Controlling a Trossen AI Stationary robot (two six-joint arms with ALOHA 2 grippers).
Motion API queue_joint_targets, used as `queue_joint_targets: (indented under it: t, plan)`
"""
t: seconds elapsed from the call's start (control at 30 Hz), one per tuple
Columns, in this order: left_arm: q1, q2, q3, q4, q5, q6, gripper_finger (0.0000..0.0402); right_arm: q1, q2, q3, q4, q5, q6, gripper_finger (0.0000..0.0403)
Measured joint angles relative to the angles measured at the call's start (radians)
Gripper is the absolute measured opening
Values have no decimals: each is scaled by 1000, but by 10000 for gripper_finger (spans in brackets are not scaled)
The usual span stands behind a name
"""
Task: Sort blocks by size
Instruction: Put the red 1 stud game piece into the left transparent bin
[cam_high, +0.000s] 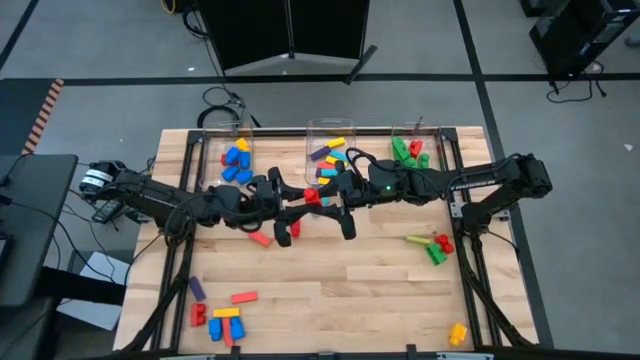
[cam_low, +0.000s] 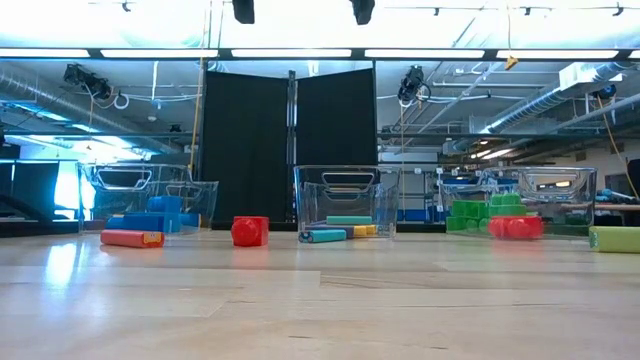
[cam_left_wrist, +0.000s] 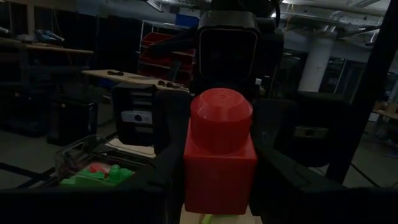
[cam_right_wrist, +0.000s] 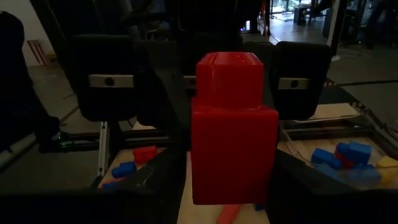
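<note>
The left gripper (cam_high: 297, 197) and the right gripper (cam_high: 325, 196) meet nose to nose above the table (cam_high: 380, 280), in front of the middle bin (cam_high: 328, 132). A red block (cam_high: 312, 196) sits between both pairs of fingers, studded end up; whether each pair clamps it or merely flanks it, I cannot tell.

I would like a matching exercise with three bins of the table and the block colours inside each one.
Bins:
1. left bin
2. middle bin
3. right bin

Contents:
A. mostly green blocks, some red
B. mostly blue blocks
C. mixed colours: yellow, purple, cyan

Pairs: 1-B, 2-C, 3-A
</note>
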Motion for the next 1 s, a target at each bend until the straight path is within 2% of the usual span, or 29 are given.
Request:
queue_joint_targets:
  t: [0.27, 0.4, 0.67, 0.8, 1.0]
  plan:
    - [0, 0, -1, -1, -5, -4, 156, -21, 0, 1, -23, 25, 0, 230]
    - [0, -1, -1, 1, -55, -7, 156, -40, 0, 1, -66, 25, 0, 264]
    - [14, -19, -1, -4, -168, -61, 156, -78, -38, 1, -350, 26, 0, 302]
    - [83, -79, 0, -119, -198, -191, 156, -92, -63, 1, -503, 26, 0, 307]
    - [250, -193, 0, -515, -179, -421, 156, -93, -65, 0, -641, 26, 0, 304]
